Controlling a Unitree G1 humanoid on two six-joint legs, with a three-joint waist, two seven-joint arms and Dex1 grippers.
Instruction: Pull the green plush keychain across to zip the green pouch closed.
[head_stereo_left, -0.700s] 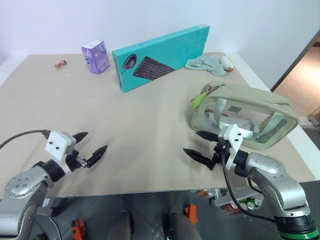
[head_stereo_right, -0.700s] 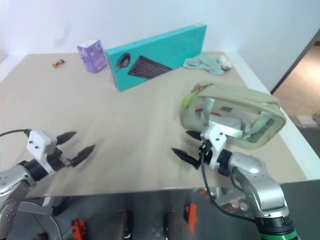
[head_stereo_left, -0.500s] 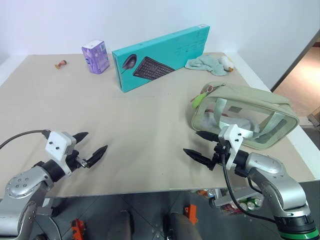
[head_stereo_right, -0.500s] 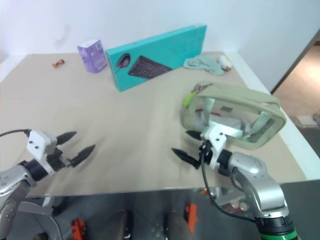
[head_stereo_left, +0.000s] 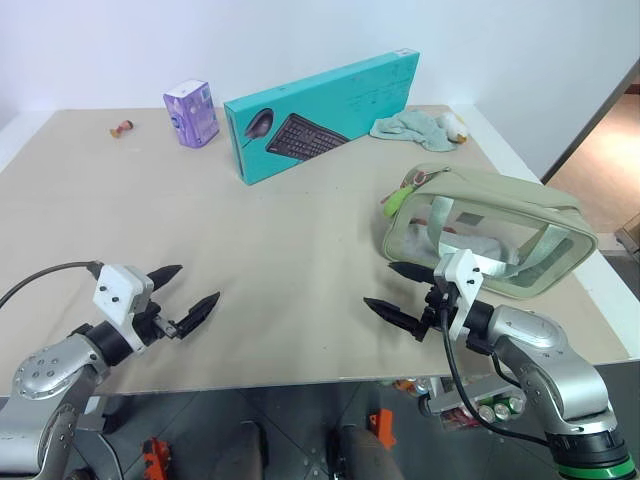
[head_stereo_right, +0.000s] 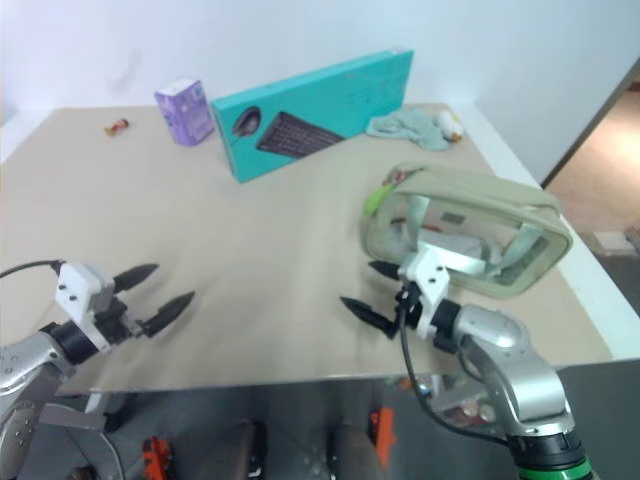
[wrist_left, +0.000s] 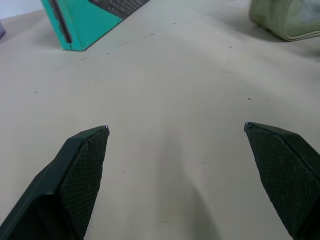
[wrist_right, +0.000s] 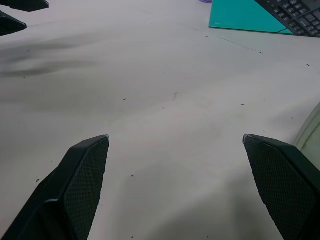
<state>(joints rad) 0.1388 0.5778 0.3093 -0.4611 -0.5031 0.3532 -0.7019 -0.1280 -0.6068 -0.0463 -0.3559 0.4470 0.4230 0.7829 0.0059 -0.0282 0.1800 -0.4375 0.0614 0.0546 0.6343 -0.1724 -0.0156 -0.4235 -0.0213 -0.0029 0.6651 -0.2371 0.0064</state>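
nearest to you, the left gripper (head_stereo_left: 183, 290) hung over the front-left part of the beige table (head_stereo_left: 280, 250), its two black fingers spread wide with nothing between them. the right gripper (head_stereo_left: 397, 290) hung over the front-right part of the table in the same way, fingers wide apart and empty, pointing in towards the middle. you could see bare tabletop between the finger pads in both wrist views.

just beyond the right gripper, and not touching it, sat the green pouch (head_stereo_left: 520, 205) near the table's right edge. it was a boxy sage fabric bag with clear plastic sides and two webbing handles lying against its front face. the green plush keychain (head_stereo_left: 398, 199) hung at the pouch's left end, at the zipper's end, a small lime-green fuzzy piece with a bit of red-pink at its top. you could not tell from these views how far the zipper was closed.

further back, the teal keyboard box (head_stereo_left: 322, 115) stood on its long edge, slanted across the table. left of it stood a small purple carton (head_stereo_left: 191, 113), and further left lay a tiny brown and red object (head_stereo_left: 122, 127). right of the box, at the far right corner, lay a crumpled mint-green cloth (head_stereo_left: 412, 127) with a small white and orange thing (head_stereo_left: 455, 125) beside it.
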